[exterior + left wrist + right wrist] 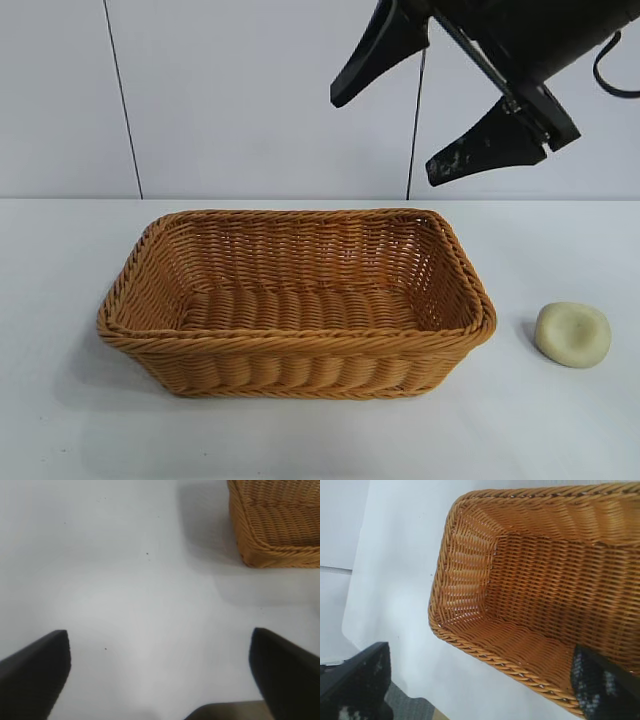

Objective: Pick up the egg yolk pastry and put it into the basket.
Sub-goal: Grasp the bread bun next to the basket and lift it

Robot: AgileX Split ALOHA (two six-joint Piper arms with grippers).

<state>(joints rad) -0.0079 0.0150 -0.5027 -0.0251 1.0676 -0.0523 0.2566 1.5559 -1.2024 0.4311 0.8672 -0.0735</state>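
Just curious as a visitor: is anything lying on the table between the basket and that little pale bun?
Nothing. In the exterior view, only bare white table separates the basket from the egg yolk pastry.

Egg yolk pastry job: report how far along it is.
Nothing is done yet: the egg yolk pastry lies on the table beside the basket, which holds nothing. In hand: the right gripper hangs open high above the basket's right end, carrying nothing. The left gripper is open over bare table. Left to do: grasp the pastry, lift it and place it in the basket.
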